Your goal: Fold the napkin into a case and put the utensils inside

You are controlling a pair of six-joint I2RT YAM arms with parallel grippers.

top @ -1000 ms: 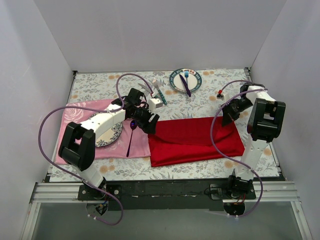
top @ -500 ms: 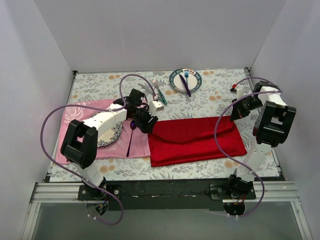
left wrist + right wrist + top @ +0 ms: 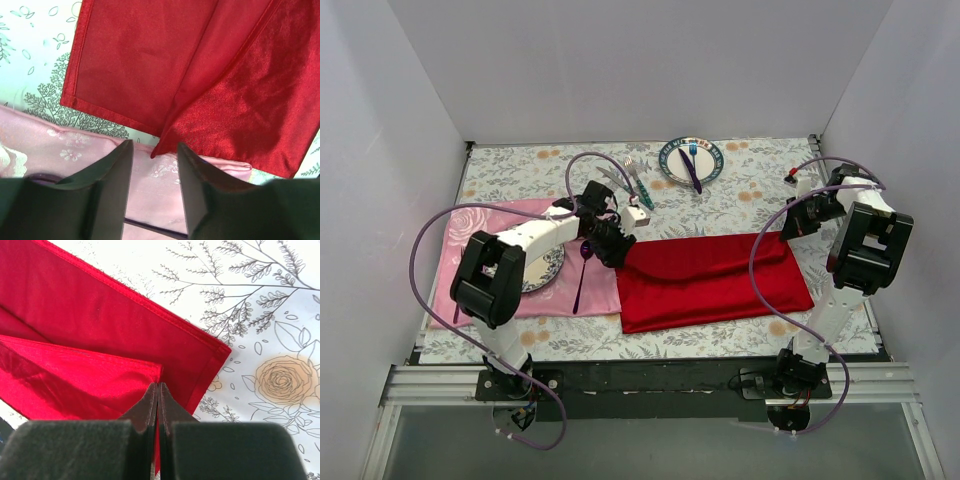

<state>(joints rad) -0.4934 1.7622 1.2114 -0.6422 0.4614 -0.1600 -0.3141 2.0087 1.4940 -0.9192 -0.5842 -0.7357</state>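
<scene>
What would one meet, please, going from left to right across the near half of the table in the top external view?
The pink placemat (its bare left part) → the patterned plate lying on it → the purple spoon → the red napkin.

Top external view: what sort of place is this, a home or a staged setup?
Likely a staged lab cell: plain white walls around a floral tablecloth, two robot arms bolted to a rail at the near edge, and a red napkin laid out.
</scene>
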